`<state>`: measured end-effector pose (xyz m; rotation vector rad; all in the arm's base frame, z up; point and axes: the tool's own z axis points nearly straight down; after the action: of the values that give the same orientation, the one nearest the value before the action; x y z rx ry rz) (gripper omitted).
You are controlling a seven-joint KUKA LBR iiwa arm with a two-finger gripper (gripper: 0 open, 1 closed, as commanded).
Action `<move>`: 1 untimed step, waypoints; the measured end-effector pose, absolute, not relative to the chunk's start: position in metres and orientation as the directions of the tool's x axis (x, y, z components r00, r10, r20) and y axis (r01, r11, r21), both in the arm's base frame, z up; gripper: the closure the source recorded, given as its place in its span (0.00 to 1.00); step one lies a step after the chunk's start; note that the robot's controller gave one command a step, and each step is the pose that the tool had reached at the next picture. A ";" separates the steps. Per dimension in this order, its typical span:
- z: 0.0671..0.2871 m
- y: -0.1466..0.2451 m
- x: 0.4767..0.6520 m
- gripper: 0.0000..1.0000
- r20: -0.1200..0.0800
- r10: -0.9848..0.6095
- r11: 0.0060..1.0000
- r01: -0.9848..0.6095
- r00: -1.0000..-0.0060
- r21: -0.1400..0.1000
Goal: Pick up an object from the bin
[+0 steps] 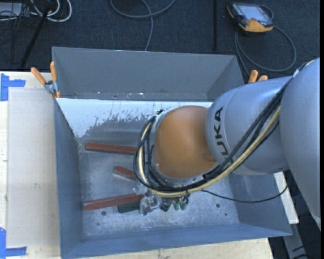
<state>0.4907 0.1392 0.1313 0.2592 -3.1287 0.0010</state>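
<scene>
One red-brown stick (112, 202) ends beside gripper (164, 203), low in bin (67, 166) | grip state: cannot tell | step: pre-grasp, judged | next: centre, clamp, lift.

Reddish-brown sticks (110, 148); grey bin (146, 74) (white-scuffed).
</scene>
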 end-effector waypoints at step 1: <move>0.143 0.139 0.489 1.00 0.008 -0.164 0.986 -0.165 -0.986 -0.001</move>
<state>0.4894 0.1390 0.1432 0.2586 -3.1231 0.0024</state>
